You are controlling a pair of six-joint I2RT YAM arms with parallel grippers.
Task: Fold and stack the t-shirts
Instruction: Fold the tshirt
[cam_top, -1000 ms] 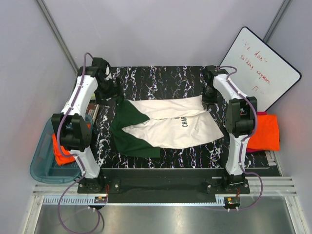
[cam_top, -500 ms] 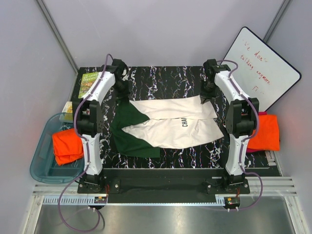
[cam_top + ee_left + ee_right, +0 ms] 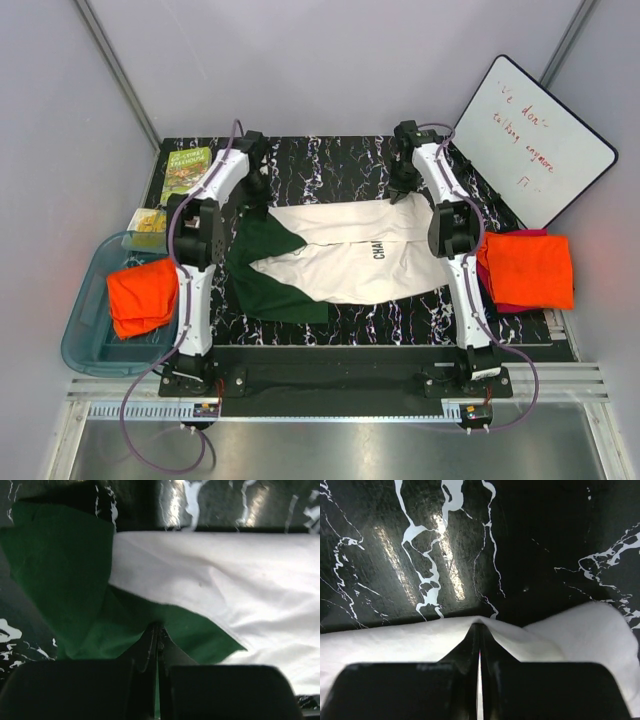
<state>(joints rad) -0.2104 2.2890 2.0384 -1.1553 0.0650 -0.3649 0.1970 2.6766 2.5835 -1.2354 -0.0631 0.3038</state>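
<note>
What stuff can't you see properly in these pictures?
Print on the cream t-shirt: top view, folded away; only "CHAR" shows.
Writing on the whiteboard: top view, too small to read fully.
Title of the green book: top view, too small.
Tips of the right tool: wrist view, buried in pinched cloth.

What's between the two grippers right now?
The cream tee and some green cloth: the tee's far edge runs from the left gripper to the right gripper, which is pinching it. The top view shows this.
</note>
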